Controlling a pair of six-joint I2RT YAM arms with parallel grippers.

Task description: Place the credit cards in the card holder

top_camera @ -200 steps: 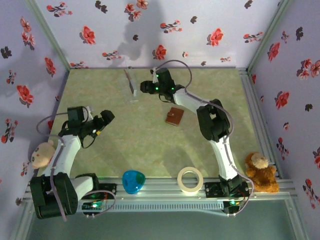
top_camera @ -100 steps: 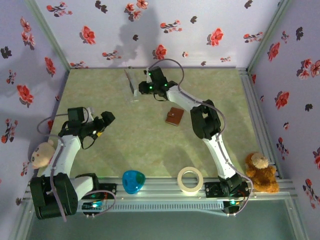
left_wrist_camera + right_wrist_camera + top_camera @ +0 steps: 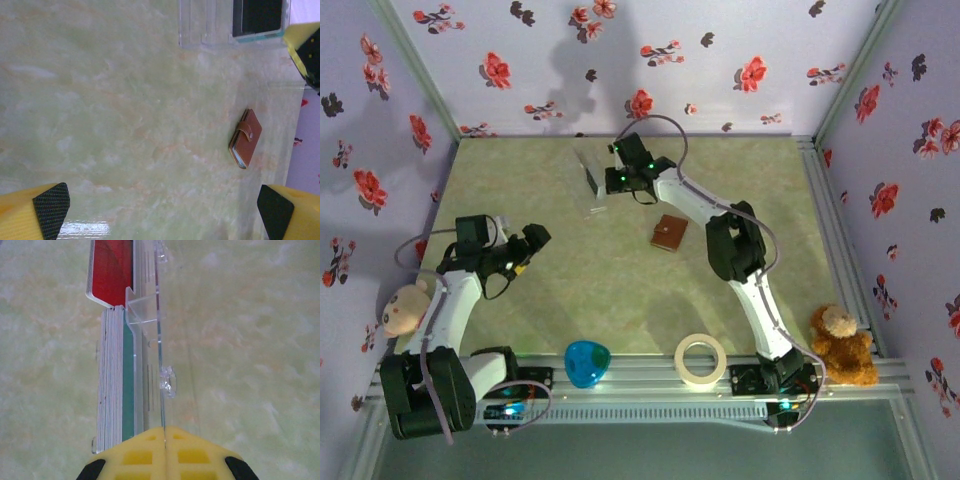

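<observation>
Cards (image 3: 111, 390) stand just ahead and left of right claw (image 3: 164, 431), jaws pressed together.

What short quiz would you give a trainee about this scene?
1. True or false: the left tool is open.
2. The card holder is: A closed, lying on the table; B open, lying flat; C held aloft.
3. Which two card colours show in the clear stand by the shut right tool?
Key: 1 true. 2 A. 3 red card and teal card.
</observation>
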